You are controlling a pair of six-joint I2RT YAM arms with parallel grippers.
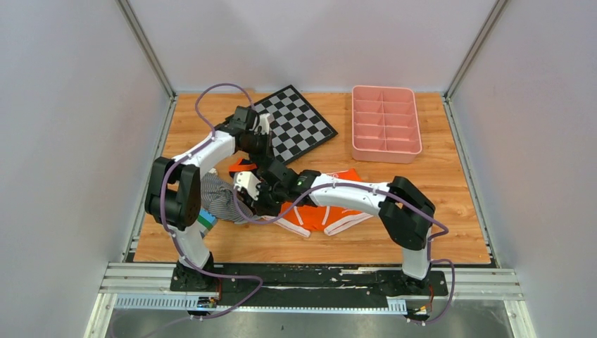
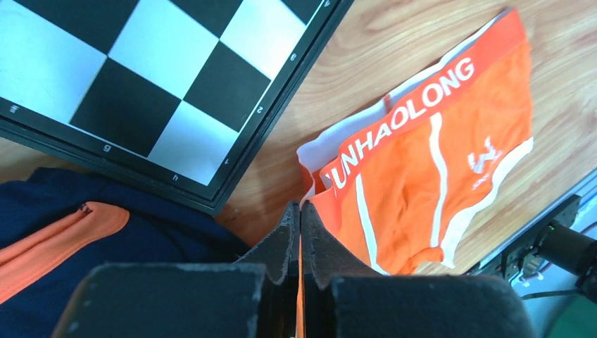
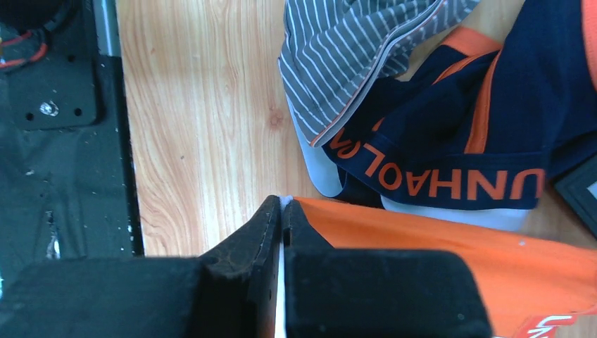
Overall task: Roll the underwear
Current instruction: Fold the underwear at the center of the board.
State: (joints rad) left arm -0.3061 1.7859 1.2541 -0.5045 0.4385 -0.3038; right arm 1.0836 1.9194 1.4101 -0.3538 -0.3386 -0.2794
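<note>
The wooden table (image 1: 457, 176) carried everything. At its far side lay a chessboard (image 1: 299, 123), turned at an angle, and to its right stood a pink tray (image 1: 386, 89) split into compartments.

The underwear (image 2: 422, 169) lay spread on the wood near the middle of the table, on the near side of the chessboard and partly under the right arm (image 1: 352, 197). It was bright orange with white trim and white lettering on the waistband. To its left sat a navy pair (image 3: 450, 120) with orange lettering, one edge tucked under the chessboard's corner, and a grey-and-white striped garment (image 3: 352, 49) lay over part of it.

The left gripper (image 2: 300, 211) was closed tight on a corner of the underwear at the waistband (a sliver of orange showed between its fingers). The right gripper (image 3: 282, 204) was likewise pinched shut on the underwear's white-trimmed edge.
</note>
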